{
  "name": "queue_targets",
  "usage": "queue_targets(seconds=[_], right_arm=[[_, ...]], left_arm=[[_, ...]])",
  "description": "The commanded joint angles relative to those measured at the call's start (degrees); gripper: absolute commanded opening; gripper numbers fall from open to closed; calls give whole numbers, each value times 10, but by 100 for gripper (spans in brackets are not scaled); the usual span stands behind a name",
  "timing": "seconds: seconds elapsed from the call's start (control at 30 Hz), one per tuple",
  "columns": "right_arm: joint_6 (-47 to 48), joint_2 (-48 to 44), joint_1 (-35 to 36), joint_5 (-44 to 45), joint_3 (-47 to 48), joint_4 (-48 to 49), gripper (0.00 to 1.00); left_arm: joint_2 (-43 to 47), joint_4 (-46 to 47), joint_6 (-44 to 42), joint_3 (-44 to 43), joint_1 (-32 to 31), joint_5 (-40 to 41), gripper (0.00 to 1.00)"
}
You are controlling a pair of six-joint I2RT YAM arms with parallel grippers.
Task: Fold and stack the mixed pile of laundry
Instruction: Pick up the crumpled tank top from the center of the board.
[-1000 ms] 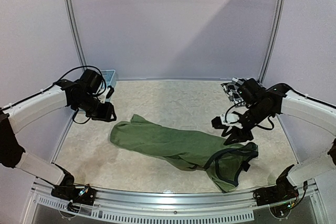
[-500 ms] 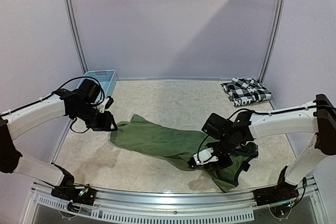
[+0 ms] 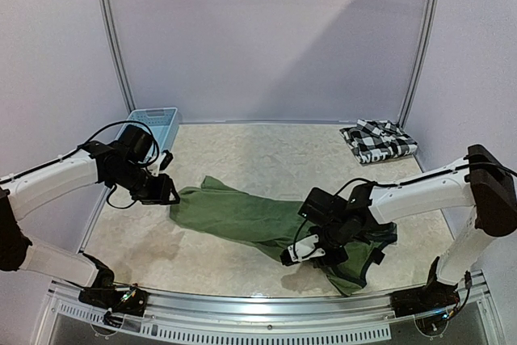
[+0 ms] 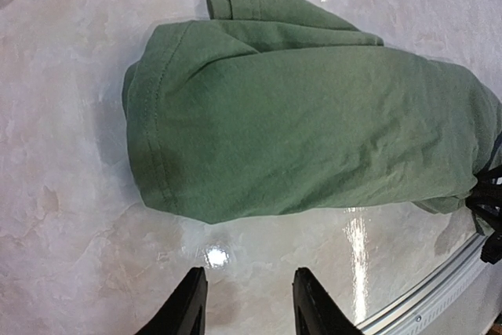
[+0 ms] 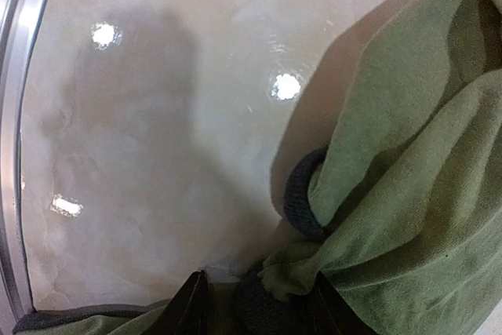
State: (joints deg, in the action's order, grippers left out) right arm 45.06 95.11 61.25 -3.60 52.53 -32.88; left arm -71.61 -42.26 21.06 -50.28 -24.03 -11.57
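Left tool (image 4: pixel 249 272) sat open and empty, just off the green shirt's (image 3: pixel 242 217) hem end. Right tool (image 5: pixel 257 284) straddled bunched cloth and dark trim at the shirt's other end; couldn't tell if it was clamped. The shirt lay crumpled mid-desk (image 3: pixel 266 159). My take: pinch a corner at each end, keep the lift low, pull apart to flatten before any fold. Count: two shirts, the green one plus a checked shirt (image 3: pixel 377 140) well beyond its right end. One basket (image 3: pixel 153 125) beyond its left end. Two tools.
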Motion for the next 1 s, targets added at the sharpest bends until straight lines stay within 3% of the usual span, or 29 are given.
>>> queue_targets(seconds=[0.0, 0.17, 0.4, 0.57, 0.73, 0.97], right_arm=[[-14, 8, 16, 33, -6, 5, 46], [-26, 6, 18, 72, -10, 23, 42], [-39, -39, 18, 142, -7, 54, 14], [-22, -105, 13, 150, -3, 35, 11], [-36, -143, -59, 77, 41, 13, 6], [-72, -87, -199, -61, 82, 19, 2]], left_arm=[[9, -6, -11, -7, -6, 3, 39], [9, -6, -15, -8, -6, 8, 39], [13, -6, -18, -3, -6, 10, 39], [-2, -21, -42, -14, -5, 32, 41], [-33, -37, -84, -36, -5, 44, 41], [-64, -59, -166, -59, -7, 49, 41]])
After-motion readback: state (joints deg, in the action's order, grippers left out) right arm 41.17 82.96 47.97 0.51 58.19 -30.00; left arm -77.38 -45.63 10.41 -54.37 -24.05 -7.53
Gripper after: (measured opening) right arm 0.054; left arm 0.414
